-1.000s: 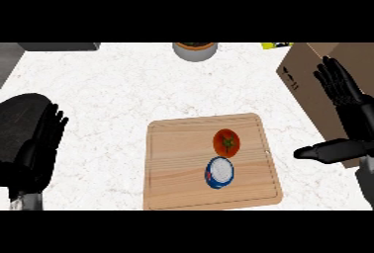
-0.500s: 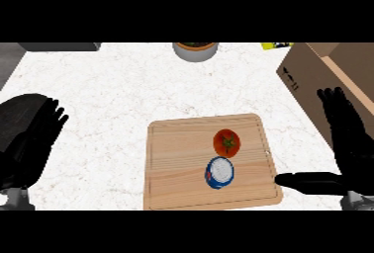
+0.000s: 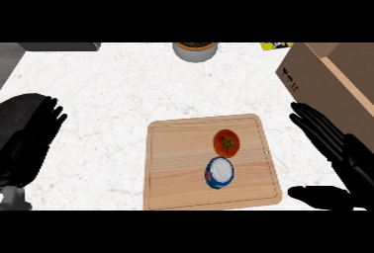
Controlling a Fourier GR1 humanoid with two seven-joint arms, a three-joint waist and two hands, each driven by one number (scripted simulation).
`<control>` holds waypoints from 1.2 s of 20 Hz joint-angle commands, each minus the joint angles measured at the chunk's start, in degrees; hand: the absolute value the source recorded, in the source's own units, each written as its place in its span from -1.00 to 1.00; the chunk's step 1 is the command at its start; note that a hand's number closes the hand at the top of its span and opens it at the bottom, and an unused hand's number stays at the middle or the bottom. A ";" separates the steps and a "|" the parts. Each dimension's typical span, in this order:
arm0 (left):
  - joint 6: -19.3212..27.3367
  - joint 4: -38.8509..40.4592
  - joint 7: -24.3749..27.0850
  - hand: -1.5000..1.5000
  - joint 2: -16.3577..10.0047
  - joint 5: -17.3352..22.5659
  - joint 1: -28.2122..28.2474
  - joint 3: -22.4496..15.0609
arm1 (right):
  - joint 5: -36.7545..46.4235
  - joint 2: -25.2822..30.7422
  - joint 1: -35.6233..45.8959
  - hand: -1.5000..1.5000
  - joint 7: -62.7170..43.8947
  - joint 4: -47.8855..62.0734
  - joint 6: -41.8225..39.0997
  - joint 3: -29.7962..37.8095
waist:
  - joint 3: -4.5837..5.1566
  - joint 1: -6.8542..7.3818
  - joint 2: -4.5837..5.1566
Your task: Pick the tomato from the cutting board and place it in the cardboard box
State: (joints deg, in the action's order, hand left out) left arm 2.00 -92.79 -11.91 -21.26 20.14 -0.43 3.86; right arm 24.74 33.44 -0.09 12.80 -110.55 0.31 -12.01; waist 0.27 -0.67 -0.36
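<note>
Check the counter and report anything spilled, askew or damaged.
Nothing stands out. The tomato sits on the cutting board beside a blue-and-white round container. Nothing is spilled, and the cardboard box at the far right looks intact.

Red tomato (image 3: 226, 142) lies on cutting board (image 3: 175, 168); cardboard box (image 3: 332, 79) open.

Rectangular pale wood cutting board (image 3: 175, 168): straight grain visible, matt finish. Round red tomato (image 3: 226, 142) on the board: smooth skin. White veined stone-look counter (image 3: 124, 94) under the board: smooth. Brown cardboard box (image 3: 321, 81) right of the board: matt, papery.
</note>
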 commanded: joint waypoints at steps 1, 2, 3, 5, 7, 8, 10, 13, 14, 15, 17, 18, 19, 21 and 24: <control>0.61 -0.52 -0.55 0.00 0.05 -0.86 0.13 -0.24 | 8.28 4.34 1.97 -1.00 -15.97 -6.21 -6.27 -3.93 | 0.05 0.56 0.00; -1.05 -1.58 -1.34 0.00 -0.89 1.32 -0.61 0.95 | 11.77 1.37 2.77 -1.00 -19.47 -5.87 -6.10 -8.21 | -0.02 1.27 0.11; 0.39 -1.58 -2.90 0.00 -0.77 0.23 -1.96 0.39 | 10.86 2.06 4.83 -1.00 -23.37 -7.54 -9.84 -7.95 | -0.07 1.00 0.17; 1.90 -2.81 -2.99 0.00 0.64 -1.00 -1.54 -0.71 | 10.90 0.91 6.67 -1.00 -31.70 -12.62 -15.10 -10.43 | -0.08 0.86 0.07; 1.53 -1.17 -3.13 0.00 1.34 -1.47 -2.77 -1.20 | 11.92 -2.53 8.59 -1.00 -33.36 -7.40 -16.47 -12.51 | -0.20 0.92 0.35; 0.74 -1.17 -2.93 0.00 1.05 -0.92 -1.70 -0.47 | 10.80 -4.52 10.83 -1.00 -38.57 -9.74 -19.57 -13.38 | -0.18 1.05 0.31; -2.98 0.07 -0.95 0.00 -0.75 1.10 -0.25 2.22 | 9.61 -7.04 11.32 -1.00 -40.35 -7.07 -21.58 -14.17 | -0.20 1.18 0.37; -1.08 -4.60 -2.56 0.00 1.95 -0.04 1.43 0.28 | 12.09 -11.46 14.35 -1.00 -44.69 -4.28 -23.96 -16.68 | -0.24 1.32 0.31; -1.44 -4.16 -2.81 0.00 1.48 0.26 2.42 1.63 | 13.14 -10.53 12.86 -1.00 -44.04 -4.14 -24.11 -15.57 | -0.25 1.11 0.30; -3.01 1.58 2.27 0.00 3.18 -1.98 0.68 0.58 | 11.12 -10.17 12.57 -1.00 -41.81 -3.64 -25.08 -12.52 | -0.25 0.77 0.37; -0.96 -2.42 -1.01 0.00 3.70 -2.34 1.48 1.06 | 11.60 -12.21 14.04 -1.00 -44.60 -4.23 -28.47 -12.79 | -0.26 0.91 0.32; -1.27 -2.43 -1.05 0.00 3.38 -3.16 -0.07 0.96 | 11.85 -12.27 14.90 -1.00 -41.84 -0.99 -28.17 -11.48 | -0.27 0.90 0.35; -2.10 2.64 -3.34 0.00 1.49 -1.70 -4.15 3.04 | 14.65 -13.10 14.05 -1.00 -40.08 1.94 -25.59 -13.86 | -0.27 0.76 0.41; -2.48 -5.87 -6.40 0.00 2.21 -1.35 0.85 2.29 | 13.87 -11.95 13.40 -1.00 -41.51 -2.78 -30.19 -11.12 | -0.28 0.85 0.29; -2.73 1.68 -3.68 0.00 3.15 -2.97 -5.28 3.53 | 15.41 -12.70 11.92 -1.00 -37.92 0.44 -29.67 -10.26 | -0.27 0.61 0.38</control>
State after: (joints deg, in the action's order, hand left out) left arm -0.54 -93.99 -14.50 -18.25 17.62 -1.52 6.21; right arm 39.13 21.08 12.01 -27.66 -112.75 -27.97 -23.99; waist 0.01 0.10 -0.03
